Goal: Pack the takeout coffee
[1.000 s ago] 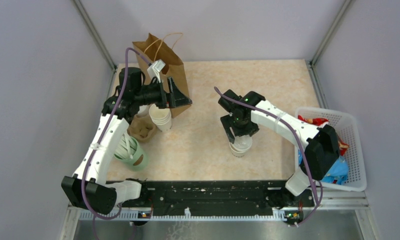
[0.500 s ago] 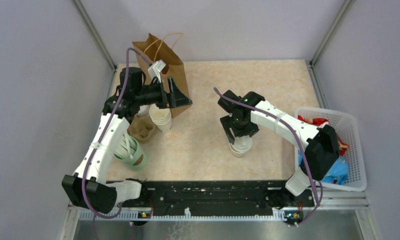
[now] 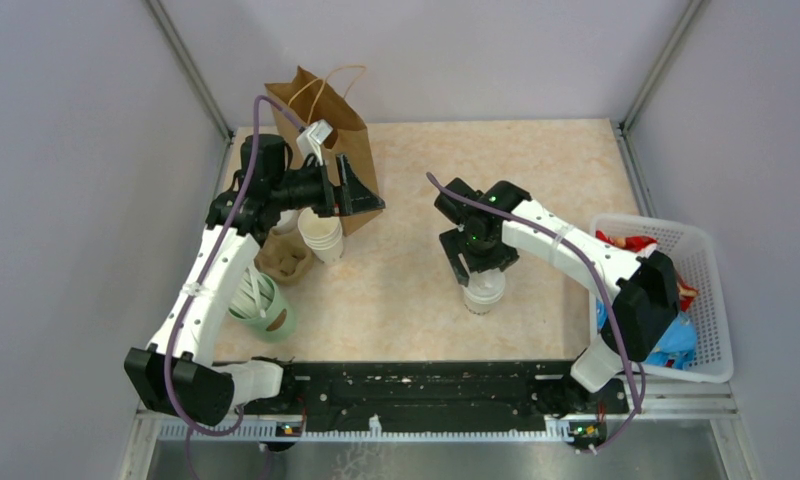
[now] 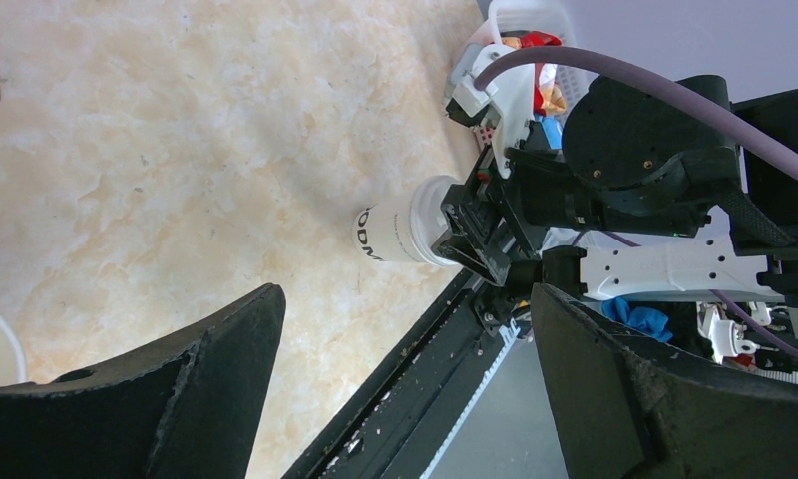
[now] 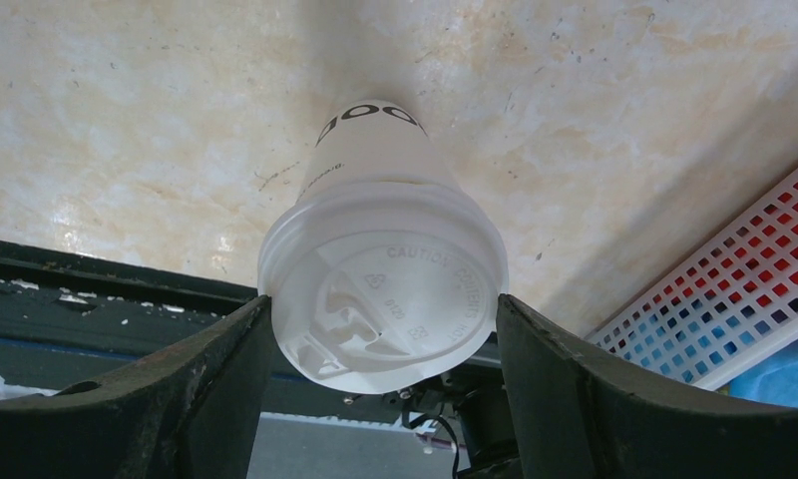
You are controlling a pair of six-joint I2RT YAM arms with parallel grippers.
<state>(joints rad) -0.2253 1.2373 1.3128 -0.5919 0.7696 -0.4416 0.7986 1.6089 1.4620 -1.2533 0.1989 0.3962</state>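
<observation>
Right side of the table [image 3: 556,170] first: the takeout coffee [image 3: 484,290] stands upright on the marbled beige top, out in the open between the two arms and nearer the front rail than the back wall. The right gripper [image 3: 479,272] sits straight down over it.

From the right wrist, the takeout coffee [image 5: 380,289] fills the view. It's a short cream-white paper cup that tapers toward its base, with bold black lettering around the bottom. On top is a round white plastic lid with a stepped rim, a raised sip spout and the word CAUTION embossed on it. The right gripper [image 5: 382,304] has a dark finger on each side of that lid, and both tips press against the rim, so it's pinching the cup at the lid. The base looks planted on the table.

Over on the left, the left gripper [image 3: 361,190] is level with the brown paper bag [image 3: 326,120], right at its side, jaws spread wide with nothing between them. The left wrist view looks between those parted fingers [image 4: 176,399], across bare tabletop to the takeout coffee [image 4: 400,233] well away.

A stack of lidless paper cups [image 3: 321,235] stands just in front of the bag. A white mesh basket [image 3: 711,260] sits at the table's right edge.
</observation>
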